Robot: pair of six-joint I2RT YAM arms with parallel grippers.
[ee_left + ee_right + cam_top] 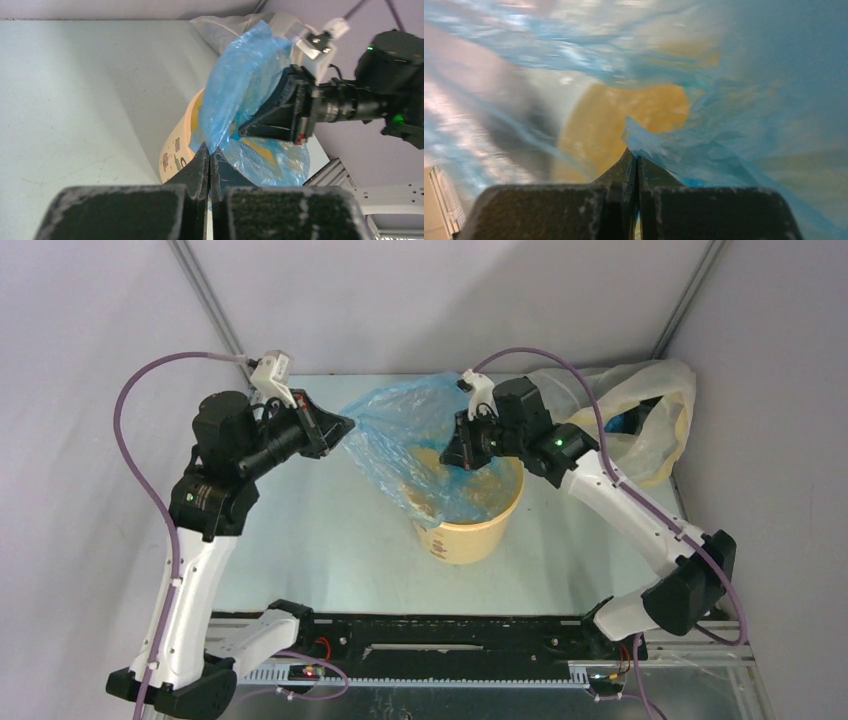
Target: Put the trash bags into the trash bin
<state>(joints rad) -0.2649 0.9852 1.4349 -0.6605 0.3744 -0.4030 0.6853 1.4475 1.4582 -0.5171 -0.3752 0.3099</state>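
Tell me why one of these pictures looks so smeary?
Right wrist view: the blue bag sits close to the lens, so it and the bucket smear out of focus. Left wrist view: the left gripper's fingers blur, the bag beyond looks sharp. Top view: evenly lit, crisp.

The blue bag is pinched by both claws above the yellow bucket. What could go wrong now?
The blue bag is thin film, stretched between the left gripper and the right gripper, both shut on it. Pulling apart might tear it. Part of it seems to hang over the outside of the bucket rim, so it may slide out when let go. Tugging the bag could also tip the bucket.
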